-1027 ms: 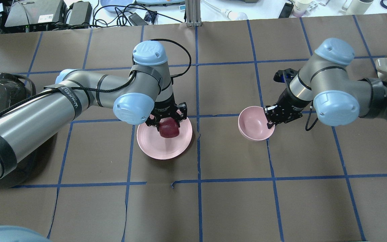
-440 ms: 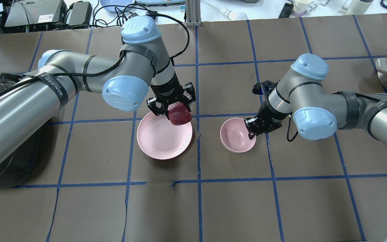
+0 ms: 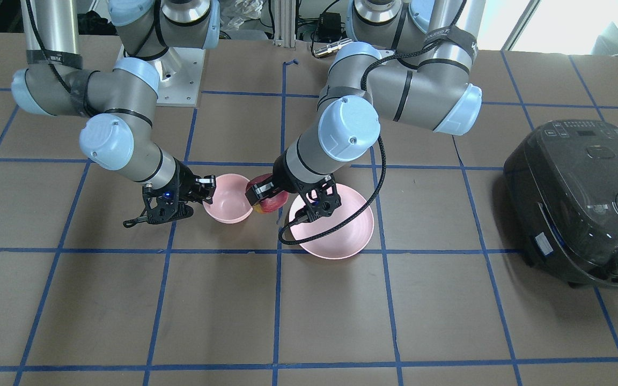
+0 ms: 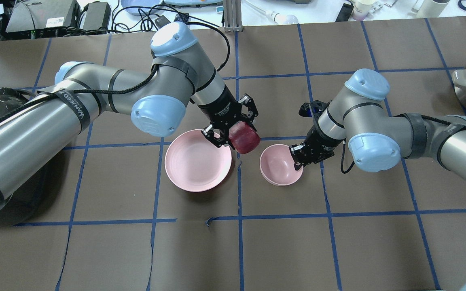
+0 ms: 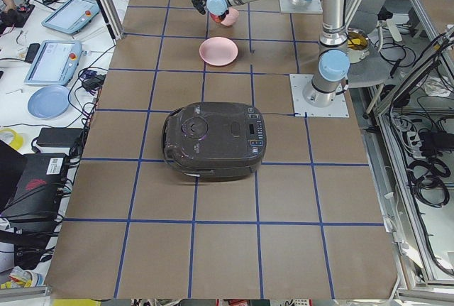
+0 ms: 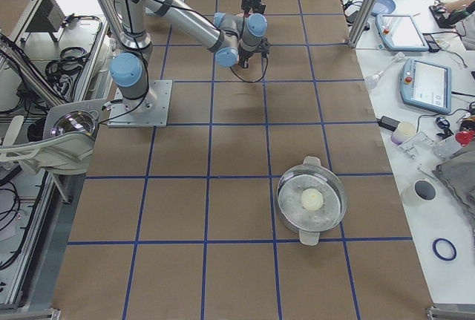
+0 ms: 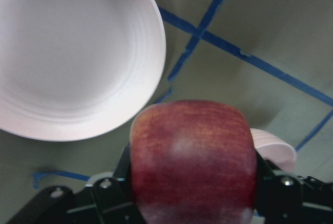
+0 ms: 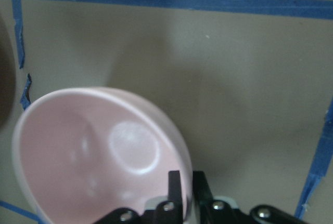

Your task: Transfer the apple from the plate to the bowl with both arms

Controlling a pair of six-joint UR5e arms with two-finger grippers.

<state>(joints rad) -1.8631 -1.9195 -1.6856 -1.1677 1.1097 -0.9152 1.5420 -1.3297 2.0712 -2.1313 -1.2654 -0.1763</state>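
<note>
We record a black rice cooker (image 3: 577,203), lid down, standing on the brown table cover (image 4: 281,250), which is gridded with blue tape (image 7: 270,69). A glass-lidded steel pot (image 6: 282,205) holds a pale ball (image 6: 312,199). On the side bench (image 5: 10,89) lie a tablet (image 5: 53,61) and a blue dish (image 5: 50,100).

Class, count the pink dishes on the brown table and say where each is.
2. The plate lies empty, left of centre in the overhead view; the bowl is right of it, its rim held by the right gripper. None appears hidden.
</note>
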